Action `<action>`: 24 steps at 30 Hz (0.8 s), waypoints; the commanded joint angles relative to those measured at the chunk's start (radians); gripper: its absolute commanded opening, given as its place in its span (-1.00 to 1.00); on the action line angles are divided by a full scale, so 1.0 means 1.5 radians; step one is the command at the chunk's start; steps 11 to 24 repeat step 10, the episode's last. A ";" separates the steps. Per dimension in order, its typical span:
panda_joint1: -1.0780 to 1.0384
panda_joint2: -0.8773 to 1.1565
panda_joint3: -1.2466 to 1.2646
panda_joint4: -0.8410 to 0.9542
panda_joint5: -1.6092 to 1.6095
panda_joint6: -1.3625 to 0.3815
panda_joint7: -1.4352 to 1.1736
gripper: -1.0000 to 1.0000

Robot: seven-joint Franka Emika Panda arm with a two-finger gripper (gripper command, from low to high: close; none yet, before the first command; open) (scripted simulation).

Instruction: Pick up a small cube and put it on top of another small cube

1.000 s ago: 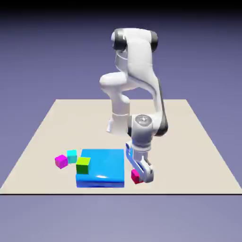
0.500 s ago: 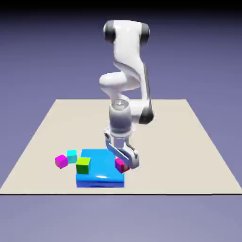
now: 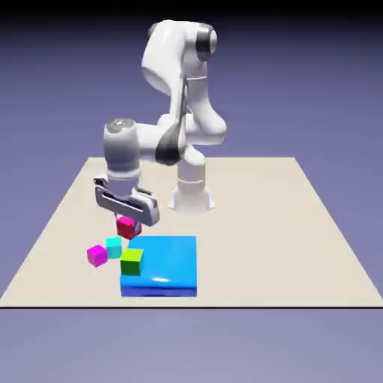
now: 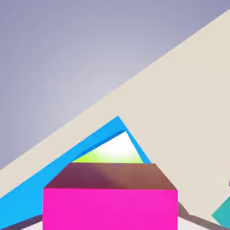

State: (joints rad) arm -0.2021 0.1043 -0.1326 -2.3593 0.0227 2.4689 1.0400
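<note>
My gripper point(image 3: 128, 222) is shut on the small crimson-red cube point(image 3: 128, 228) and holds it in the air, just above and slightly behind the cyan cube point(image 3: 114, 247). In the hand view the held cube point(image 4: 110, 197) fills the bottom centre and leaves the edges of both fingertips showing. A magenta-purple cube point(image 3: 96, 255) lies on the table to the cyan cube's left. A lime-green cube point(image 3: 132, 261) stands on the near left corner of the blue slab point(image 3: 168, 265). In the hand view the green cube point(image 4: 108, 157) shows just past the held cube, with the blue slab point(image 4: 85, 146) around it.
The beige table point(image 3: 284, 224) reaches to the exterior view's right. Its front edge runs just below the blue slab. A cyan corner point(image 4: 223, 214) shows at the hand view's lower right.
The arm has swung from the slab's right side across to the exterior view's left, lifting the red cube with it. The cube now hangs above the cyan cube.
</note>
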 commanded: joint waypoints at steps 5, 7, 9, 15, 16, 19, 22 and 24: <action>-0.002 0.049 0.004 -0.011 0.010 0.059 -0.007 1.00; 0.001 0.001 0.000 0.000 -0.001 0.001 0.001 1.00; 0.005 -0.047 -0.004 0.011 -0.012 -0.057 0.009 1.00; 0.005 -0.048 -0.004 0.011 -0.012 -0.058 0.009 1.00; 0.005 -0.048 -0.004 0.011 -0.012 -0.058 0.009 1.00; 0.005 -0.048 -0.004 0.011 -0.012 -0.058 0.009 1.00; 0.005 -0.048 -0.004 0.011 -0.012 -0.058 0.009 1.00; 0.005 -0.048 -0.004 0.011 -0.012 -0.058 0.009 1.00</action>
